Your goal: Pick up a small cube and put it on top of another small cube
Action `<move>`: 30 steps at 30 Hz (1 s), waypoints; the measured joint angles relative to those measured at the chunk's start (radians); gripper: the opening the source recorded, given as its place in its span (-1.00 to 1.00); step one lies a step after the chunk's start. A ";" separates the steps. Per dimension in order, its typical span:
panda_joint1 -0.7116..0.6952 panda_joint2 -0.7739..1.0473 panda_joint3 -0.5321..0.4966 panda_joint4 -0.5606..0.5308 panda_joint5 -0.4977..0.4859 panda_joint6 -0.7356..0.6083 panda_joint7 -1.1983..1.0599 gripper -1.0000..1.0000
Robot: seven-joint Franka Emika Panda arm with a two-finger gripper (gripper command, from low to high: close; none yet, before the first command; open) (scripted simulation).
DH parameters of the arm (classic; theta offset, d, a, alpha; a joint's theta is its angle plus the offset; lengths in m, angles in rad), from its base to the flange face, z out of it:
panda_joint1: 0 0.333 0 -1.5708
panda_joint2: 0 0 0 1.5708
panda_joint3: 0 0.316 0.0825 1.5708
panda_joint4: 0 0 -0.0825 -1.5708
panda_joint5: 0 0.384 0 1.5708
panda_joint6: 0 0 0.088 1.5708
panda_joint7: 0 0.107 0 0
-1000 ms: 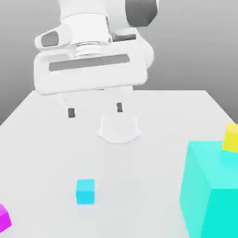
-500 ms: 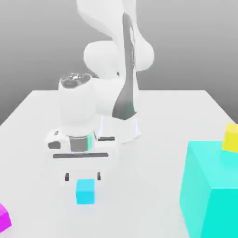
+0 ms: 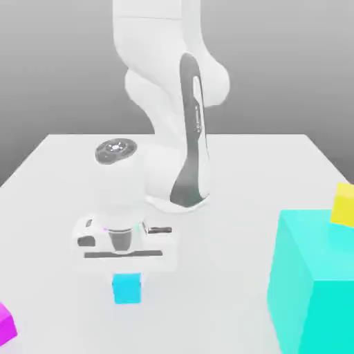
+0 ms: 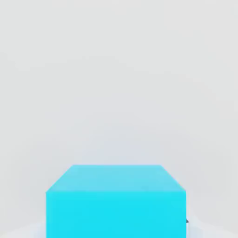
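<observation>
We see the fingers (image 3: 127,276) drawn in tight on the small sky-blue cube (image 3: 128,288), reaching straight down onto it from the white hand above, so that they themselves are mostly hidden behind the hand's flat body and the cube's top. The cube sits on the white tabletop (image 3: 62,180), toward the near edge and on the exterior view's left of centre, and we cannot tell whether its underside has left the surface. In the hand view the same sky-blue cube (image 4: 116,204) looms very close, its top face paler than its front face, with the pale tabletop (image 4: 116,69) stretching away behind it. Above the hand, the wrist rises as a fat white cylinder with a round grey cap, and behind it the arm (image 3: 176,104) bends up and over from its base near the middle of the tabletop, a dark grey stripe running down its side. Well apart from the grasp, on the exterior view's right, stands the huge turquoise block (image 3: 314,283), near the front edge. The small yellow cube (image 3: 343,205) sits on top of the block, toward its far edge, at the right border of the exterior view, partly cut off. On the opposite side, in the near left corner, a small magenta cube (image 3: 5,325) peeks in, also partly cut off.
</observation>
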 joint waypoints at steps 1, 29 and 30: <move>0.018 -0.017 -0.021 -0.002 -0.011 -0.014 0.007 -1.00; 0.541 -0.420 0.099 0.433 -0.211 -0.858 -0.297 -1.00; 0.561 -0.434 0.119 0.464 -0.219 -0.902 -0.324 -1.00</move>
